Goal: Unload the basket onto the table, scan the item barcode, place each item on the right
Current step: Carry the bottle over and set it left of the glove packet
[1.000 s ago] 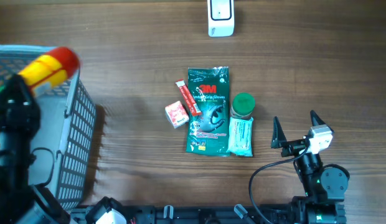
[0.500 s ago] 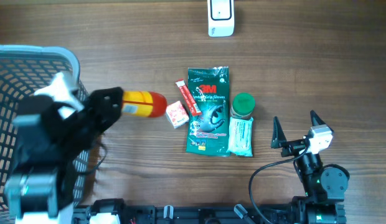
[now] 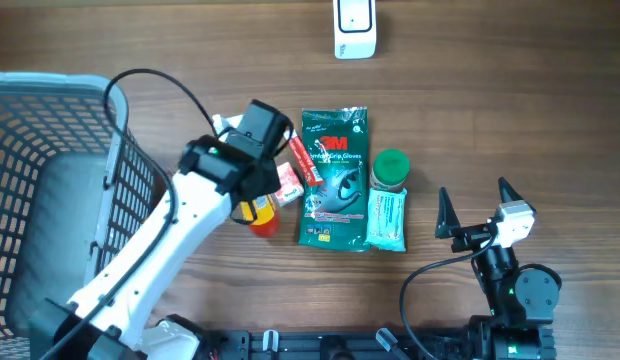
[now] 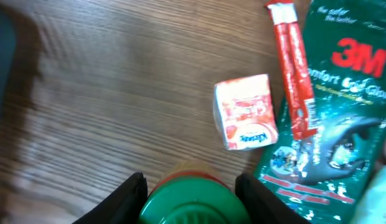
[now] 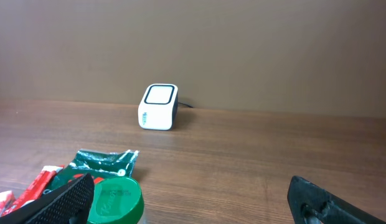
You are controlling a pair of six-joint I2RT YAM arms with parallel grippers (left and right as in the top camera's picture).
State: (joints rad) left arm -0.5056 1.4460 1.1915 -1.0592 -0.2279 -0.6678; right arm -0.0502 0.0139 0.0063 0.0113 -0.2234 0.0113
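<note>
Start with the basket (image 3: 130,170): a grey mesh tub with rounded corners, well off to the outer side of your left fingers (image 4: 132,196). Its floor sits in shadow and I can't tell what lies on it.

Now the bottle (image 3: 258,214). Your left fingers are clamped on it, one dark finger on each side. From the wrist camera you look straight down on its round green end, with a red rim and a sliver of yellow behind it. From overhead the body reads yellow, with a red end poking out past the wrist. It is smooth, glossy and cylindrical, and I can't make out its barcode in either view.

Just ahead of those fingers there's a small red-and-white carton (image 4: 244,112), squarish and printed. Past it is a thin red stick sachet (image 4: 292,68), its lower end lying over the edge of the crinkly green glove pack (image 4: 342,106). Farther over, between your two sets of fingers, a green-lidded jar (image 3: 391,168) stands touching a pale, soft-looking wipes pack (image 3: 387,220), both tight against the glove pack.

Your right fingers (image 3: 446,218) are spread wide with nothing between them, near the wipes pack and apart from it. They point up the wood-grain table (image 3: 490,90) toward the scanner (image 5: 159,107), a white rounded box with a dark-framed window, well apart from both sets of fingers.
</note>
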